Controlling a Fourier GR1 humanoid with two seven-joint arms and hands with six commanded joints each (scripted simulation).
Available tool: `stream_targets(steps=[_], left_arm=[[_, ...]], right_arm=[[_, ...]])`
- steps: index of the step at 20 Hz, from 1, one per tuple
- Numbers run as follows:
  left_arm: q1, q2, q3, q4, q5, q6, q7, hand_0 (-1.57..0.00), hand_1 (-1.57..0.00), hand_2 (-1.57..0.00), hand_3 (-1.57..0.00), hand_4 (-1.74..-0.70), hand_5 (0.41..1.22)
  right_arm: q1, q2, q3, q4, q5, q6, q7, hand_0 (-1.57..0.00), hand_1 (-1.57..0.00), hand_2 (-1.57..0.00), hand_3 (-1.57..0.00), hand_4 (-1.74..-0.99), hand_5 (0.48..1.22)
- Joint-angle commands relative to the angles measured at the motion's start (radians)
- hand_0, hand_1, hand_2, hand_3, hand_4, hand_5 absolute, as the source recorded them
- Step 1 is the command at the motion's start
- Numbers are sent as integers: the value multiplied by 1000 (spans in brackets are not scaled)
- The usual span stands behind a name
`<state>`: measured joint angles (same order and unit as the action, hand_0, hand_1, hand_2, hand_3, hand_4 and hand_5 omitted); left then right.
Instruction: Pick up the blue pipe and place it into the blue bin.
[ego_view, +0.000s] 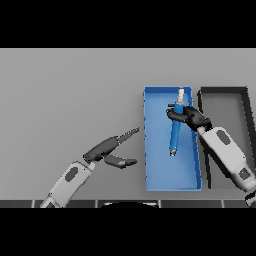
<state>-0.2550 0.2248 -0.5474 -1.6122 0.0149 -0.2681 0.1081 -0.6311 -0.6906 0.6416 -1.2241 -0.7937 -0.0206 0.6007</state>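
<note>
One long blue pipe with a white tip (176, 131) hangs over the one shallow blue bin (159, 176), clasped by the right hand (191, 117); one dark bin (223, 106) beside; left hand (111, 151) lies slack.

View: only one camera, the head view, so no part of the scene is shared with another view.
Position: high, at the robot's head, over the near edge of the grey surface (70, 90).
Direction: it looks steeply down and forward; the far side of the surface is at the top, the near edge at the bottom.
Sides: the left of the view is the robot's left; the left hand (111, 150) enters from the lower left, the right hand (192, 117) from the lower right.
Nearness: medium; both forearms fit in, and the blue bin (150, 150) shows whole.
Cut-off: the dark bin (222, 91) reaches the right border.
</note>
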Motion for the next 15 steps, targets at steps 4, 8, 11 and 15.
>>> stream_targets(steps=[4,8,11,15], left_arm=[[-1,-4,0,3,0,1,-9,1,1,1,1,-832,471],[11,12,3,-20,4,0,-9,1,1,1,1,-828,472],[6,14,1,-22,-2,3,0,1,1,1,1,-826,471],[-13,11,9,-17,9,0,28,1,1,1,1,-826,474]], right_arm=[[-13,-5,19,-5,31,-2,8,-98,-75,-72,-43,-1188,861],[1,-11,35,-8,49,-17,-4,-40,-30,-29,-17,-1182,795],[-3,-4,31,-7,47,-17,-21,-20,-15,-14,-8,-1186,774],[-3,-8,35,-16,46,-8,-11,-20,-15,-14,-8,-1186,769]])
